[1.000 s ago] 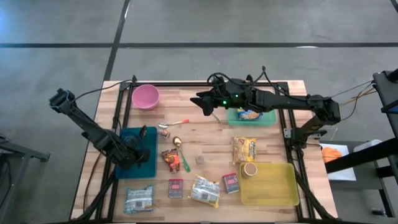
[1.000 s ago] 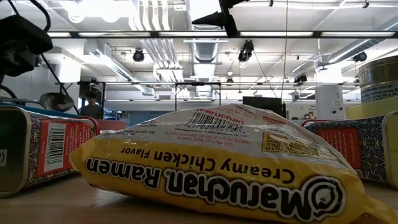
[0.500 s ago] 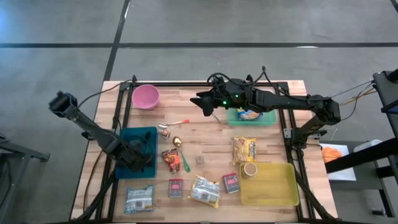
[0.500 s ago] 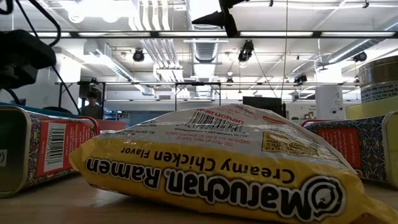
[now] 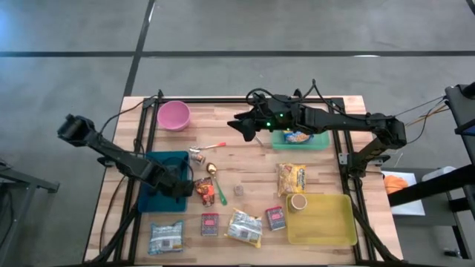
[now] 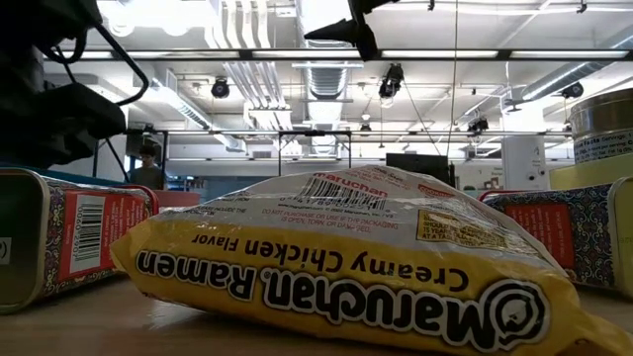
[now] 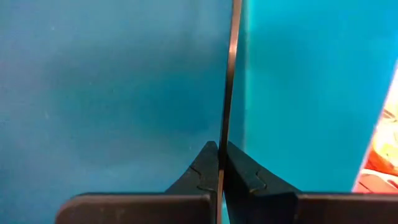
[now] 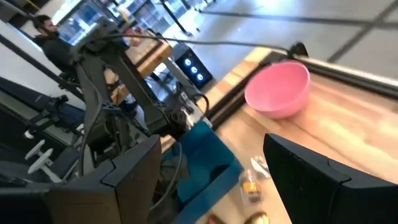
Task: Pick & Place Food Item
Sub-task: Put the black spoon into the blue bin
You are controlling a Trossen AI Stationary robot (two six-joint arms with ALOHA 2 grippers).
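My left gripper [image 5: 182,187] is shut, points steeply down and hangs low over the right edge of the teal tray [image 5: 152,172]. A red snack pack [image 5: 202,190] lies just to its right. In the left wrist view a thin dark line [image 7: 229,74] runs on from the shut fingertips [image 7: 219,149] across the teal surface. My right gripper [image 5: 242,126] stands open, high over the table's far middle, with nothing between its fingers [image 8: 134,180]. A yellow ramen pack [image 6: 336,267] lies near the front edge [image 5: 243,227]. My left gripper: I cannot tell whether it touches anything. The thin dark line that starts at its fingertips may be a thin thing between them or the tray's own edge. The fingers come from above.
There are two patterned tins [image 5: 210,224] [image 5: 275,217], a silver pack [image 5: 165,237], a second ramen pack [image 5: 292,178], and a can [image 5: 298,202] on the yellow tray [image 5: 330,226]. Farther back are a green food container [image 5: 300,138], a pink bowl [image 5: 174,115], a spoon [image 5: 211,169] and a small jar [image 5: 195,156].
My left gripper has moved a little across the teal tray toward its right edge and sunk lower, staying shut. It now hangs at the tray's right edge beside the red snack pack. In the low view its dark arm has come further into the picture.
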